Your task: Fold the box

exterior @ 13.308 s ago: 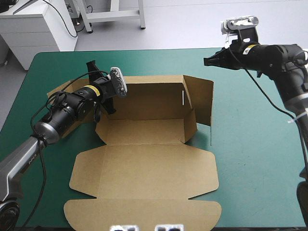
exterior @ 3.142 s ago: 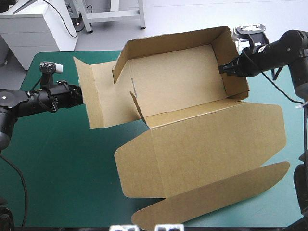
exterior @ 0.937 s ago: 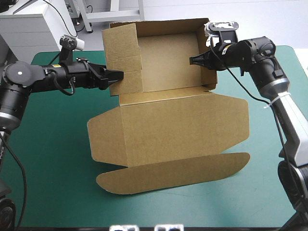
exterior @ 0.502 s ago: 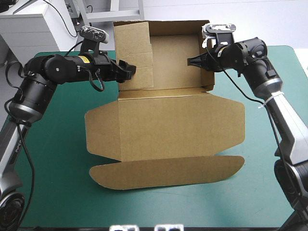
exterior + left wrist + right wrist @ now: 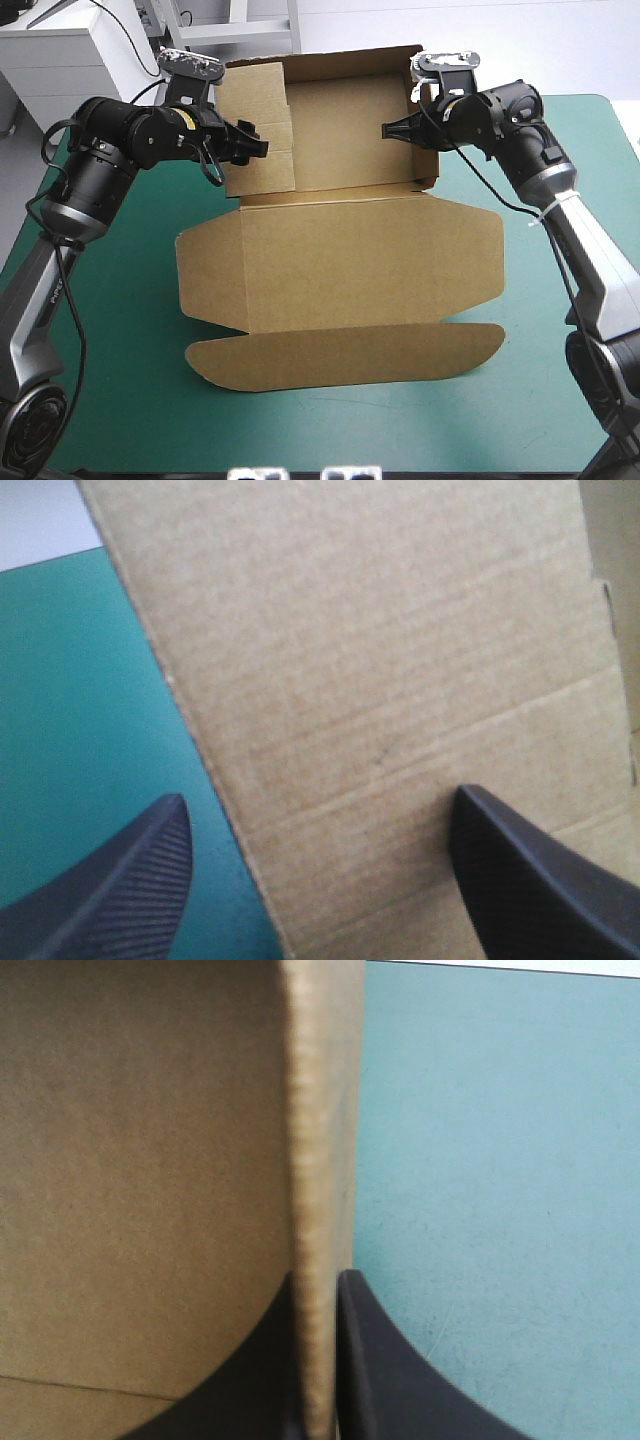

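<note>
The brown box (image 5: 340, 270) is tipped up at the back of the table, its tray facing me, its lid (image 5: 340, 255) and front flap (image 5: 350, 360) spread toward the near edge. My left gripper (image 5: 255, 140) stands open at the tray's left side flap (image 5: 258, 120). In the left wrist view that flap (image 5: 400, 680) fills the space ahead, its edge running down between the left gripper's (image 5: 320, 880) spread fingers. My right gripper (image 5: 388, 131) is shut on the box's right wall (image 5: 428, 150). The right wrist view shows the wall's edge (image 5: 315, 1160) pinched in the right gripper (image 5: 318, 1360).
Bare teal-green cover (image 5: 120, 330) lies to the left of the box, and more (image 5: 560, 380) to its right and along the near edge. Both arms reach in over the table's far half from the sides.
The box has shifted a little to the left with the right gripper still holding its wall. My left gripper has drawn back slightly along the left flap.
</note>
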### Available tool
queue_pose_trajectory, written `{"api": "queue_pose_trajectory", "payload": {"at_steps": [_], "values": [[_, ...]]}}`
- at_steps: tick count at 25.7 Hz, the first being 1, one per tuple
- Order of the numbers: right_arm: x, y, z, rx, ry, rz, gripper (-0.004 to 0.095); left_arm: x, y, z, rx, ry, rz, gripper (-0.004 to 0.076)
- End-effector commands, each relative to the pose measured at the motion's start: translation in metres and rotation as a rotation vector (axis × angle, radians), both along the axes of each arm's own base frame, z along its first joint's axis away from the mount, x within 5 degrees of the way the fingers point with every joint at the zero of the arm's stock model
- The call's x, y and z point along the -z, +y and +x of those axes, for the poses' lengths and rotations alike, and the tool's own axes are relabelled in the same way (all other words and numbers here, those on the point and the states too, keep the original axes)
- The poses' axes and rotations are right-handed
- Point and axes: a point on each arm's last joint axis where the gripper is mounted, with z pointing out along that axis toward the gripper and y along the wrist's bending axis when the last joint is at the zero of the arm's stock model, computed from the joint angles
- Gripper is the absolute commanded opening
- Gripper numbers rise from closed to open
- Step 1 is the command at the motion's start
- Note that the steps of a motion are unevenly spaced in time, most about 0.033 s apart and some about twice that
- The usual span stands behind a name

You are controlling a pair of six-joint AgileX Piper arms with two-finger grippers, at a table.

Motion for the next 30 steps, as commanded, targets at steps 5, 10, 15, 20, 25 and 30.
{"api": "queue_pose_trajectory", "payload": {"at_steps": [5,10,15,20,25,30], "values": [[-0.039,0.003,-0.015,-0.038,-0.152,0.121,-0.0010,-0.027,-0.005,-0.013,0.028,-0.070,-0.165,0.0517],[-0.041,0.008,-0.017,-0.081,-0.148,0.174,-0.0010,-0.021,0.001,-0.010,-0.038,-0.039,-0.109,0.0511],[-0.042,0.012,-0.018,-0.117,-0.147,0.200,-0.0013,-0.012,0.002,-0.003,-0.072,-0.008,-0.078,0.0491],[-0.041,0.013,-0.019,-0.133,-0.139,0.197,-0.0013,-0.012,0.007,-0.001,-0.113,-0.026,-0.024,0.0314],[-0.041,0.013,-0.020,-0.140,-0.136,0.194,-0.0014,-0.013,0.006,-0.001,-0.117,-0.033,-0.060,0.0293],[-0.036,0.011,-0.022,-0.156,-0.100,0.124,-0.0014,-0.014,0.000,-0.001,-0.043,-0.045,-0.068,0.0020]]}}
